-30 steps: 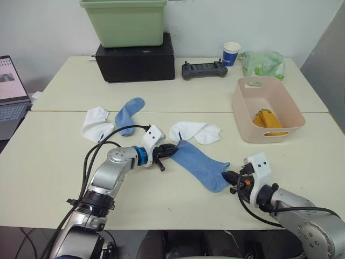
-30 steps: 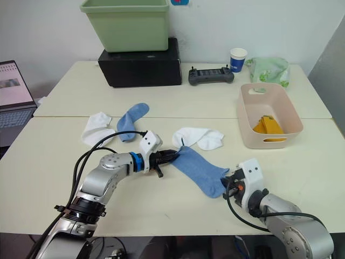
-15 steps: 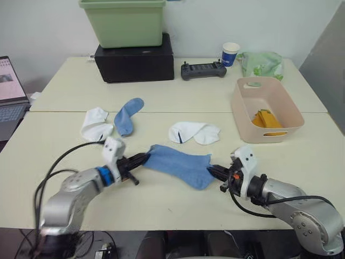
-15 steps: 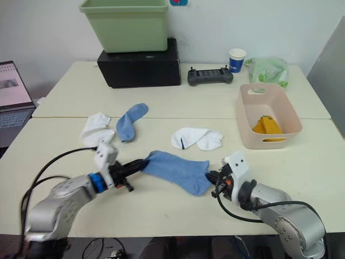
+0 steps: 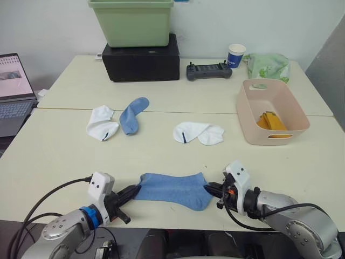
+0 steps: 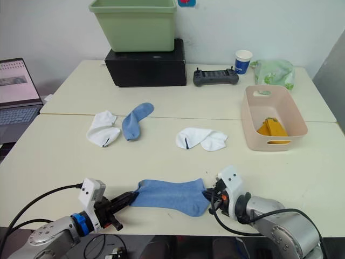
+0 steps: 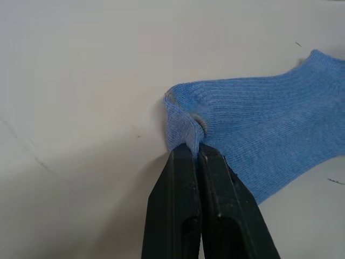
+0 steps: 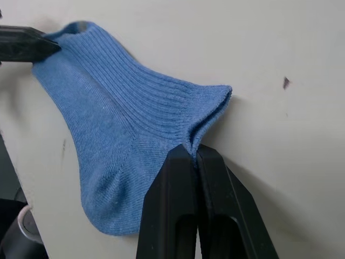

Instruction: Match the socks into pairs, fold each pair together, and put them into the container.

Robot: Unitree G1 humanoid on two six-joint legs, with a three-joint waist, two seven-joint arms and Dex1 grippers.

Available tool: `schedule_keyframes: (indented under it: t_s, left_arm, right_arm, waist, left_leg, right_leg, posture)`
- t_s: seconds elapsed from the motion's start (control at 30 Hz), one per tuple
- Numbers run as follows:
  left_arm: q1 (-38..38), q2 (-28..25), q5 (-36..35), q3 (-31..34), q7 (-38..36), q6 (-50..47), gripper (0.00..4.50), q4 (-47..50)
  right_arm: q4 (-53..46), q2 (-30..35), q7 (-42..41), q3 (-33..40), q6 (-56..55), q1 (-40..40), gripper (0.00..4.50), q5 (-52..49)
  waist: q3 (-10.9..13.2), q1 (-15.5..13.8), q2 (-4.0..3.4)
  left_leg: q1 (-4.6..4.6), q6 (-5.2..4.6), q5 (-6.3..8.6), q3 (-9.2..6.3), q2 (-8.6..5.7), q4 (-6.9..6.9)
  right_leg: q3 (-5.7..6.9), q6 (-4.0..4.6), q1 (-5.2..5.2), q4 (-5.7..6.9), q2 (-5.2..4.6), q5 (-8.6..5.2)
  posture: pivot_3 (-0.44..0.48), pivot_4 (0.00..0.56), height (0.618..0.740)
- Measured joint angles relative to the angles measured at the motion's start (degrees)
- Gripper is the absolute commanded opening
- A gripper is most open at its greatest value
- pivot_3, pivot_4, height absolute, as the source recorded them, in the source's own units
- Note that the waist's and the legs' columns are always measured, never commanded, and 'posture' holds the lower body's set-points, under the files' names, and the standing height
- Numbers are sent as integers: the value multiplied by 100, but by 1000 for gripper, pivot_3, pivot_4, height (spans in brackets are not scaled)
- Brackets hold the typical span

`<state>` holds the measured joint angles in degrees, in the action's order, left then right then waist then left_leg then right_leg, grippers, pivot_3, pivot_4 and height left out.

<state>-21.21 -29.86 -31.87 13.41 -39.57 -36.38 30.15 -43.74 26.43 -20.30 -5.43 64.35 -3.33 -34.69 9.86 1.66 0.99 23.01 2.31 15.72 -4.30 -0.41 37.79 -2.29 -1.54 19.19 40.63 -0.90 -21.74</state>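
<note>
A light blue sock [image 5: 171, 190] lies stretched flat near the table's front edge. My left gripper [image 5: 133, 191] is shut on its left end [image 7: 186, 129], and my right gripper [image 5: 210, 188] is shut on its cuff [image 8: 207, 116] at the right end. A second light blue sock [image 5: 132, 114] lies farther back on the left, beside a white sock [image 5: 102, 121]. Another white sock [image 5: 198, 132] lies mid-table. The pink container [image 5: 252, 125] stands at the right with folded mustard-orange socks [image 5: 271, 121] inside.
At the back stand a green bin [image 5: 132, 20] on a black box [image 5: 141, 54], a controller [image 5: 208, 70], a paper cup [image 5: 235, 54] and a pale green bag [image 5: 267, 63]. A laptop [image 5: 13, 86] sits at the far left.
Both grippers have drawn the light blue sock toward the table's front edge and pulled it out flat between them. The camera view has shifted slightly.
</note>
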Motion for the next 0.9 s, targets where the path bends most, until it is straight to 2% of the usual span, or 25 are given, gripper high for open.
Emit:
schedule_keyframes:
  t_s: [0.37, 0.4, 0.5, 0.57, 0.83, 0.87, 0.9]
  left_arm:
    - [168, -264, 50, -396, -268, 167, 8, -119]
    - [168, -268, 25, -403, -270, 147, 216, -113]
    - [157, -304, -84, -399, -267, 64, 977, -61]
    - [134, -308, -149, -361, -236, 54, 1631, 9]
    - [92, -498, -515, 671, 16, -6, 4234, 257]
    - [158, -501, -539, 789, 77, -19, 4492, 254]
    - [292, -500, -549, 847, 165, -38, 4492, 233]
  right_arm:
    - [-2, 157, 196, 317, 131, -64, 0, -33]
    - [-2, 128, 239, 316, 146, -70, 0, -31]
    - [-3, 48, 340, 326, 195, -72, 761, -37]
    - [-45, 83, 318, 378, 200, -72, 1433, -53]
    - [-226, 344, 83, 536, 87, 271, 4251, -135]
    - [-292, 390, 2, 528, 1, 371, 4500, -159]
    - [-325, 389, -58, 519, -53, 519, 4500, -209]
  waist:
    - [0, 4, 0]
    - [0, 4, 0]
    - [0, 5, 0]
    - [0, 4, 0]
    - [1, 15, -1]
    - [1, 12, -1]
    - [1, 11, 0]
  left_leg:
    - [0, 0, 0, 1, 1, -5]
    - [0, 0, 1, 2, 0, -5]
    - [0, 0, 1, 1, 0, -5]
    - [0, 0, 0, 1, 0, -5]
    - [0, 0, 0, 0, 1, -6]
    - [-1, 0, 0, 0, 1, -6]
    - [0, 0, 0, -1, 1, -6]
  right_leg:
    - [-1, 0, -1, -6, 0, 0]
    - [-2, 0, -1, -7, 0, 0]
    - [-1, 0, -1, -7, 0, 0]
    - [-1, 0, -1, -7, 0, 0]
    - [1, 0, 0, -7, 1, 0]
    - [1, 0, -1, -8, 1, 0]
    - [3, 0, -2, -8, 1, 0]
  posture:
    - [0, 150, 725]
    - [0, 150, 725]
    - [0, 150, 725]
    - [0, 150, 725]
    - [0, 150, 725]
    - [0, 150, 725]
    - [0, 150, 725]
